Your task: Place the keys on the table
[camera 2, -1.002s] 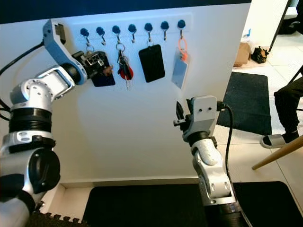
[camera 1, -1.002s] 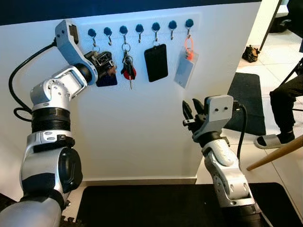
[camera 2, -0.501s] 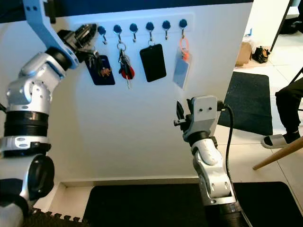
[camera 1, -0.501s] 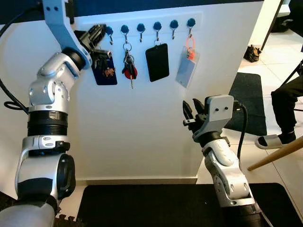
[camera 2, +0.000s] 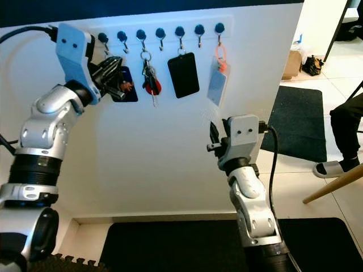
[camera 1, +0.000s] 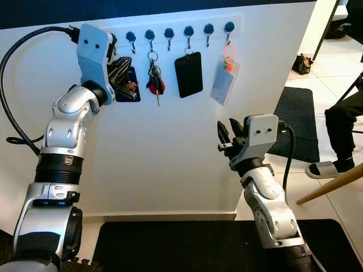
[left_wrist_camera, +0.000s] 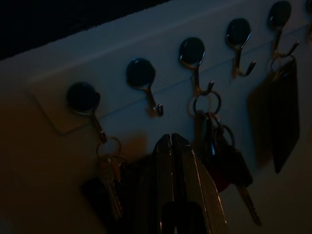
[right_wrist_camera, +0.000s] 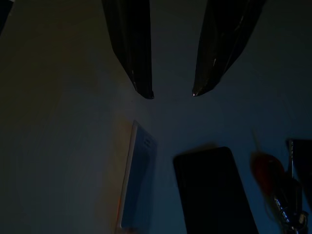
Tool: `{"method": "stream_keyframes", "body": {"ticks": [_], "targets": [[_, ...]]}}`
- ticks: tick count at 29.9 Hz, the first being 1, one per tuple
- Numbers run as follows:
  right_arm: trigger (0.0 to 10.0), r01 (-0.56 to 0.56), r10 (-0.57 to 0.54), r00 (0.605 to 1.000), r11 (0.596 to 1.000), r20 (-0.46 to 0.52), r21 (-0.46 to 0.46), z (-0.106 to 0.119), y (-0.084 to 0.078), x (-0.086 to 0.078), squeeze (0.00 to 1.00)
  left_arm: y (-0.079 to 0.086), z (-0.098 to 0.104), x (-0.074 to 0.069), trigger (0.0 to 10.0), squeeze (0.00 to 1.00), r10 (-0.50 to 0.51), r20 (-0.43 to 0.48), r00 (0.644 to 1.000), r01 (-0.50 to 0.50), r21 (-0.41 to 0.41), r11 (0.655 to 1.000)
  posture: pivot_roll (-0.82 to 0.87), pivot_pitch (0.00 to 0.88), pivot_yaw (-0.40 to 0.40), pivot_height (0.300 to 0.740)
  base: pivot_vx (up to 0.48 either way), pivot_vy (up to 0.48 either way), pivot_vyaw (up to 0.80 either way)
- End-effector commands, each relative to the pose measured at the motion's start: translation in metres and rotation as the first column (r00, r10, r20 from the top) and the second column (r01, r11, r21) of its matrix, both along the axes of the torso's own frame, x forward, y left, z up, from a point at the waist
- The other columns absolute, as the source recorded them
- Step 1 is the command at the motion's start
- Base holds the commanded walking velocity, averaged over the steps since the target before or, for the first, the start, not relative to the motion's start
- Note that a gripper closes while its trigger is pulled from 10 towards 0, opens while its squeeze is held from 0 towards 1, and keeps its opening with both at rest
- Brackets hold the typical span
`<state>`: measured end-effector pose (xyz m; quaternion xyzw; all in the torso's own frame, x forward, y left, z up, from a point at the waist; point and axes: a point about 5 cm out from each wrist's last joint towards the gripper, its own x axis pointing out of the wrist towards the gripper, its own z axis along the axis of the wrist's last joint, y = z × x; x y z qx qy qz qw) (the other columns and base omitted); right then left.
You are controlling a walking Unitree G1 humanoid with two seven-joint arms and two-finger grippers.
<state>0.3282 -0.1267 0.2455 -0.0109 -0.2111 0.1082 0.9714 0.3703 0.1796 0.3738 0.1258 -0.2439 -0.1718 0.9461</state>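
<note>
The keys hang from the leftmost hook on the white wall, against a dark blue tag. The left claw is clenched empty just beside them; the right claw waits released, well apart. Risk: pulling outward, not upward, could jam the ring or snag the neighbouring red-fobbed bunch.

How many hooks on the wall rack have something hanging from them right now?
4. A key bunch with a dark blue tag by the left end effector, keys with a red fob, a black card, a pale blue card holder. The arm may hide an end hook.
</note>
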Motion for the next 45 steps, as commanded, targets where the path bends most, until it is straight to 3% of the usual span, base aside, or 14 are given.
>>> {"method": "stream_keyframes", "body": {"ticks": [1, 2, 3, 5, 7, 10, 11, 12, 13, 14, 24, 25, 31, 45], "targets": [[10.0, -0.013, 0.013, 1.0, 1.0, -0.01, 0.002, -0.004, 0.003, -0.001, 0.0, 0.009, 0.001, -0.004, 10.0, 0.0, 0.043, 0.027, 0.999, -0.044, 0.02, 0.999, 0.07, 0.247, 0.115, 0.74, 0.0, 0.0, 0.0], [10.0, -0.013, 0.013, 1.0, 1.0, -0.01, 0.002, -0.004, 0.003, -0.001, 0.0, 0.009, 0.001, -0.004, 10.0, 0.0, 0.043, 0.027, 0.999, -0.044, 0.02, 0.999, 0.07, 0.247, 0.115, 0.74, 0.0, 0.0, 0.0], [10.0, -0.015, 0.015, 1.0, 1.0, -0.009, 0.002, -0.003, 0.003, -0.001, 0.0, 0.016, -0.003, 0.001, 10.0, 0.0, 0.124, 0.01, 0.992, -0.125, 0.04, 0.991, 0.07, 0.245, 0.115, 0.74, 0.0, 0.0, 0.0], [10.0, -0.015, 0.015, 1.0, 1.0, -0.009, 0.002, -0.003, 0.003, -0.001, 0.0, 0.02, -0.005, 0.005, 10.0, 0.0, 0.183, 0.002, 0.983, -0.182, 0.049, 0.982, 0.07, 0.245, 0.115, 0.74, 0.0, 0.0, 0.0], [10.0, -0.016, 0.016, 1.0, 1.0, -0.009, 0.001, -0.003, 0.003, -0.001, 0.0, 0.03, -0.004, 0.011, 10.0, 0.0, 0.267, -0.016, 0.964, -0.267, 0.007, 0.964, 0.06, 0.245, 0.11, 0.74, 0.0, 0.0, 0.0], [10.0, -0.019, 0.019, 1.0, 1.0, -0.008, -0.001, -0.003, 0.004, -0.001, 0.0, 0.035, -0.001, 0.013, 10.0, 0.0, 0.256, -0.04, 0.966, -0.259, -0.067, 0.964, 0.06, 0.247, 0.109, 0.74, 0.0, 0.0, 0.0], [10.0, -0.019, 0.019, 1.0, 1.0, -0.007, -0.002, -0.002, 0.004, -0.002, 0.0, 0.037, -0.001, 0.013, 10.0, 0.09, 0.245, -0.05, 0.968, -0.249, -0.089, 0.965, 0.06, 0.248, 0.11, 0.74, 0.0, 0.0, 0.0], [10.0, -0.02, 0.02, 1.0, 1.0, -0.007, -0.002, -0.002, 0.004, -0.002, 0.0, 0.038, -0.001, 0.014, 10.0, 0.27, 0.235, -0.061, 0.97, -0.24, -0.105, 0.965, 0.06, 0.249, 0.11, 0.74, 0.0, 0.0, 0.0], [10.0, -0.02, 0.02, 1.0, 1.0, -0.007, -0.002, -0.002, 0.004, -0.002, 0.0, 0.039, -0.001, 0.014, 10.0, 0.27, 0.23, -0.068, 0.971, -0.236, -0.113, 0.965, 0.06, 0.249, 0.112, 0.74, 0.0, 0.0, 0.0], [10.0, -0.018, 0.018, 1.0, 1.0, -0.008, -0.001, -0.002, 0.003, -0.002, 0.0, 0.042, -0.002, 0.015, 10.0, 1.0, 0.228, -0.079, 0.97, -0.237, -0.12, 0.964, 0.06, 0.25, 0.112, 0.74, 0.0, 0.0, 0.0], [10.0, -0.013, 0.013, 1.0, 1.0, -0.01, 0.002, -0.003, 0.003, -0.004, 0.0, 0.042, -0.009, 0.023, 10.0, 1.0, 0.225, -0.115, 0.968, -0.238, -0.124, 0.963, 0.06, 0.258, 0.118, 0.74, 0.0, 0.0, 0.0], [10.0, -0.012, 0.012, 1.0, 1.0, -0.012, 0.002, -0.003, 0.003, -0.003, 0.0, 0.041, -0.011, 0.024, 10.0, 0.0, 0.21, -0.128, 0.969, -0.225, -0.12, 0.967, 0.06, 0.258, 0.118, 0.74, 0.0, 0.0, 0.0], [10.0, -0.013, 0.013, 1.0, 1.0, -0.016, 0.003, -0.004, 0.003, -0.002, 0.0, 0.041, -0.022, 0.029, 10.0, 0.0, 0.159, -0.19, 0.969, -0.181, -0.107, 0.978, 0.06, 0.263, 0.115, 0.74, 0.0, 0.0, 0.0], [10.0, -0.01, 0.01, 1.0, 1.0, -0.021, 0.007, -0.005, 0.003, -0.003, 0.0, 0.047, -0.03, 0.035, 10.0, 0.0, 0.162, -0.233, 0.959, -0.187, -0.09, 0.978, 0.07, 0.269, 0.121, 0.74, 0.0, 0.0, 0.0]]}}
